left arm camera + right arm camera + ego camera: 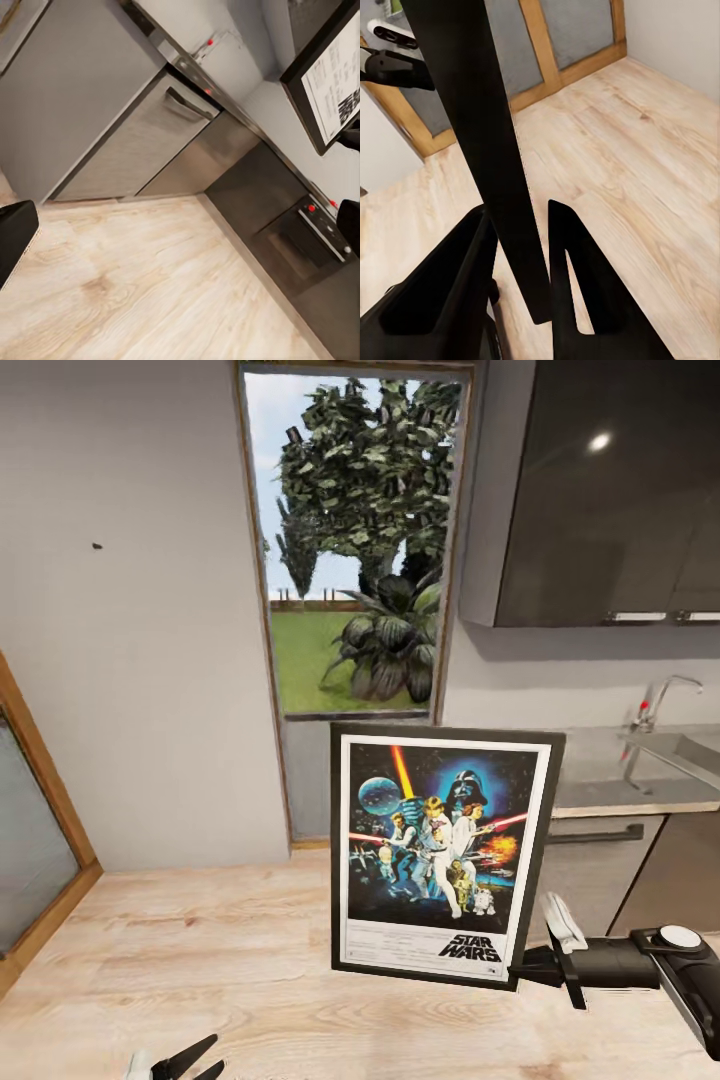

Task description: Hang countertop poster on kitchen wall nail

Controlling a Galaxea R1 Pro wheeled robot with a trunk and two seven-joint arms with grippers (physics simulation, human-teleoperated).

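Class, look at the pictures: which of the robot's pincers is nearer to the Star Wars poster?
Right. The right pincer grips the poster at its lower right corner; the left pincer hangs low, apart from it.

The head view looks forward and down toward a window (pixel 355 540), grey wall and wooden floor (pixel 200 960). The left wrist view looks low across that floor to dark cabinet fronts (pixel 135 142). The right wrist view sits close along its jaws, facing the floor and a wood-framed door (pixel 540 52). All three share the floor.
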